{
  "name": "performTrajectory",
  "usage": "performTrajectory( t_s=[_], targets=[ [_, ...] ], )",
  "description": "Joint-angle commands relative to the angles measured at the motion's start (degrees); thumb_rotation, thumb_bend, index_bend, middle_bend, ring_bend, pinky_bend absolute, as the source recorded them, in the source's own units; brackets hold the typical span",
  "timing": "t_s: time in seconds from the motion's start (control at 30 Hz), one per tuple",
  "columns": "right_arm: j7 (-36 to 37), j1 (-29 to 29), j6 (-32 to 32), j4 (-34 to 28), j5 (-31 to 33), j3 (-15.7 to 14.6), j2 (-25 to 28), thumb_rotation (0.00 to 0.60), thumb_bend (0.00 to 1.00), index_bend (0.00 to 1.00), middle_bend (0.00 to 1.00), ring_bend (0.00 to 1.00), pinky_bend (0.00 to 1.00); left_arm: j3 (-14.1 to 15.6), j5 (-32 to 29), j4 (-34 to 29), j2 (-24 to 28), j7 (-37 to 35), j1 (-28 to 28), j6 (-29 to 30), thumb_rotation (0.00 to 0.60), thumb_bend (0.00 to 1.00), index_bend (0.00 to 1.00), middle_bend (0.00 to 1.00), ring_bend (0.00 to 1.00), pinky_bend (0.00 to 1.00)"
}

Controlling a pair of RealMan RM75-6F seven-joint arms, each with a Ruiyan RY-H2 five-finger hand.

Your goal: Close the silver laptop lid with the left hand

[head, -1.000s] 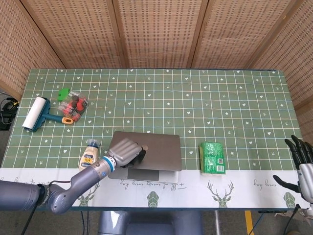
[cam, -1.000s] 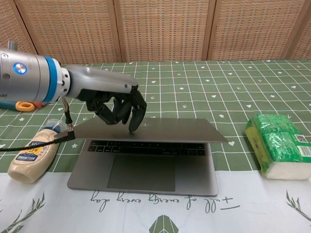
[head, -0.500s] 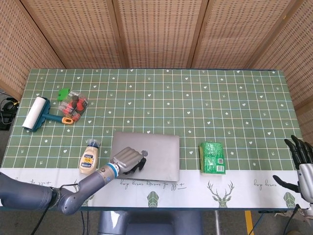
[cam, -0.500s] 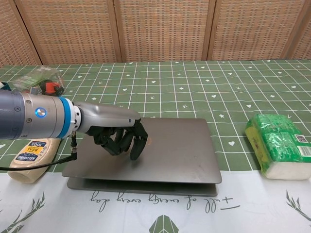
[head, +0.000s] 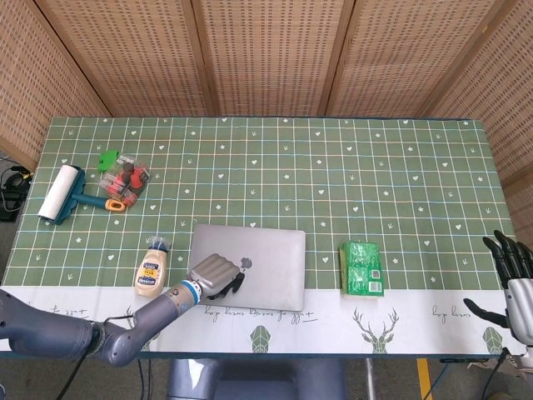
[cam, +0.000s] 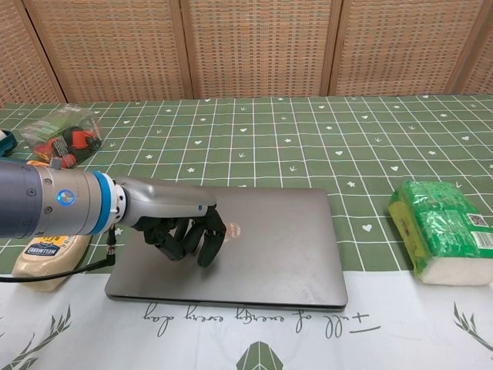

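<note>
The silver laptop [head: 262, 254] [cam: 277, 239] lies flat on the table near the front edge, its lid fully down. My left hand [head: 216, 273] [cam: 185, 231] rests on the left front part of the lid, fingers curled downward with the tips touching the metal and nothing held. At the far right edge of the head view, off the table, my right hand [head: 510, 275] hangs with its fingers spread apart; the chest view does not show it.
A mayonnaise bottle [head: 152, 266] [cam: 48, 258] lies left of the laptop. A green packet [head: 363, 268] [cam: 443, 231] sits to its right. A lint roller [head: 60, 194] and a clear box of small items [head: 123, 179] [cam: 65, 132] stand at the far left.
The lid went from half open to fully shut under my left hand, which moved down and toward the front edge with it. My right hand stayed still.
</note>
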Motion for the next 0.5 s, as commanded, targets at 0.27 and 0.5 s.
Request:
performTrajectory(
  t_s=[0.27, 0.5],
  targets=[
    [-0.36, -0.05, 0.05, -0.33, -0.39, -0.26, 0.05, 0.600, 0.02, 0.00, 0.00, 0.00, 0.00, 0.28, 0.33, 0.08, -0.45, -0.06, 0.82, 0.58, 0.600, 1.00, 0.49, 0.42, 0.38, 0.40],
    [-0.51, -0.03, 0.16, -0.43, -0.65, -0.34, 0.01, 0.600, 0.02, 0.00, 0.00, 0.00, 0.00, -0.59, 4.48, -3.00, 1.82, -2.04, 3.78, 5.20, 0.600, 0.74, 0.30, 0.17, 0.17, 0.22]
  ],
)
